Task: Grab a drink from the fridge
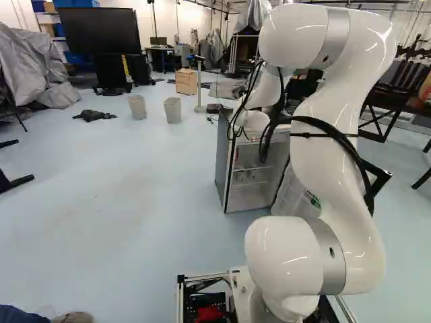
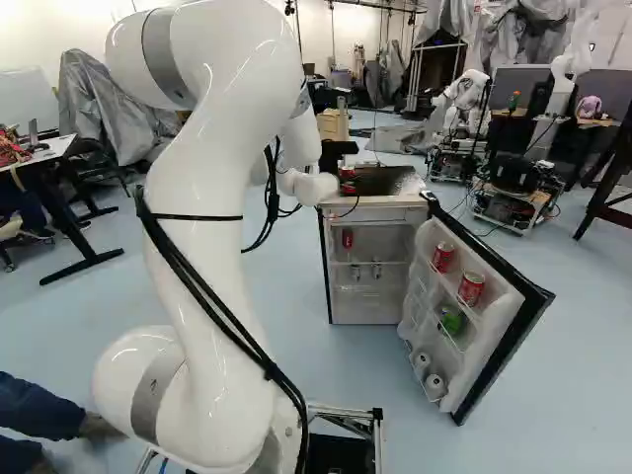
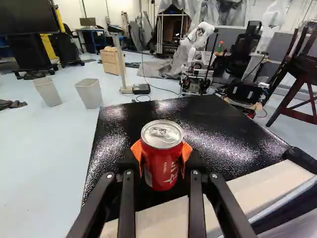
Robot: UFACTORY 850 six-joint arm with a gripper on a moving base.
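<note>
The black gripper (image 2: 339,156) is at the fridge's top in the right base view. In the wrist view the gripper (image 3: 161,154) is shut on a red can (image 3: 162,166), an orange pad against each side. The can stands upright over the fridge's black top (image 3: 208,124); whether its base touches that surface, I cannot tell. Below, the fridge (image 2: 373,204) stands with its door (image 2: 504,331) swung wide. Two more red cans (image 2: 471,287), a green item (image 2: 451,321) and pale cans (image 2: 434,384) sit in the door racks. Something red (image 2: 348,238) shows inside the fridge.
Two pale bins (image 1: 172,110) and a wooden cabinet (image 1: 186,81) stand beyond the fridge. Another robot (image 2: 464,104) is farther back on its base. Dark wooden furniture (image 3: 299,74) rises at the right of the wrist view. A person's leg (image 2: 38,407) shows near my base.
</note>
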